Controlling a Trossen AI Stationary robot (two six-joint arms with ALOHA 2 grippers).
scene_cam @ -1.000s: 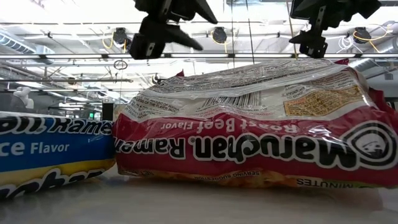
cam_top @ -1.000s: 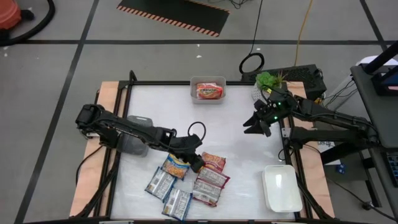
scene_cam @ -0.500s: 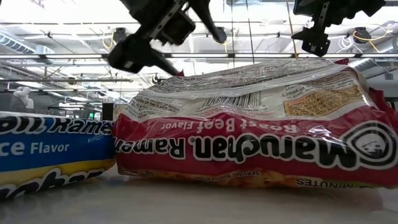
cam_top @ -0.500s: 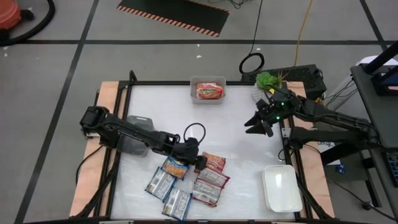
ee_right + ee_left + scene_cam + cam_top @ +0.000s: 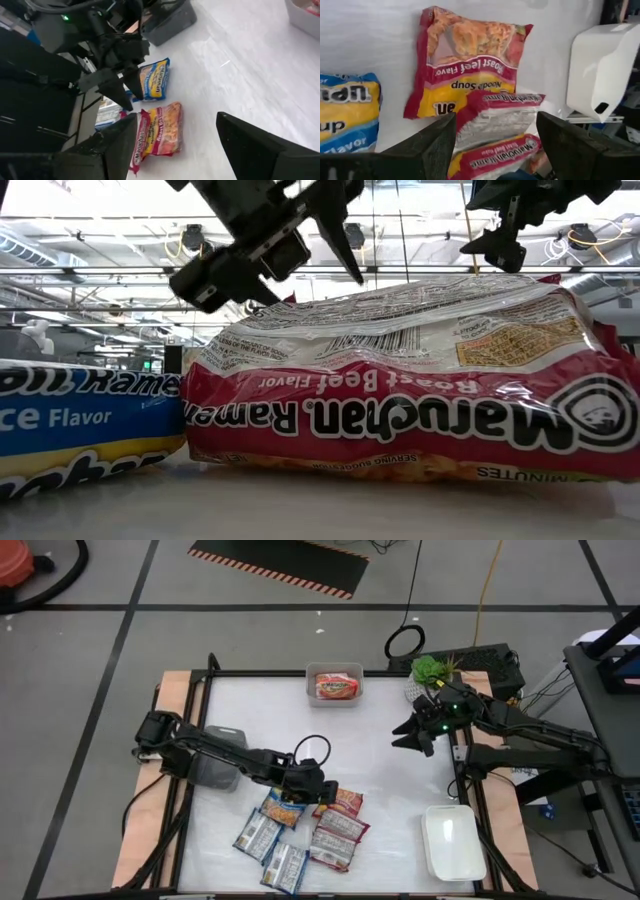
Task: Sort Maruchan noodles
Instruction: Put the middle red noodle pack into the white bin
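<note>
Several Maruchan noodles packets lie flat in a cluster at the table's near middle: a red Roast Beef one [image 5: 343, 800] [image 5: 470, 60], maroon-and-silver ones [image 5: 340, 828] [image 5: 500, 117], a blue-and-yellow one [image 5: 283, 808] [image 5: 347, 115] and blue-silver ones [image 5: 258, 835]. An orange-red packet [image 5: 335, 686] lies in a clear tray at the far edge. My left gripper [image 5: 313, 788] [image 5: 495, 145] [image 5: 275, 280] hangs open just above the cluster's far edge, fingers slanting down over the red and maroon packets, touching none. My right gripper [image 5: 413, 736] [image 5: 175, 150] waits open, high at the right.
A grey tray [image 5: 215, 768] sits at the left under my left arm. A white tray [image 5: 452, 842] [image 5: 600, 65] stands at the near right. The clear tray [image 5: 334, 673] is at the far middle. Bare white tabletop [image 5: 390, 790] lies between the cluster and the right arm.
My left gripper has sunk toward the packet cluster and moved a little toward the table's right, rolling about its own pointing line. Its fingers stand wider apart than a second ago. The packets have not moved.
</note>
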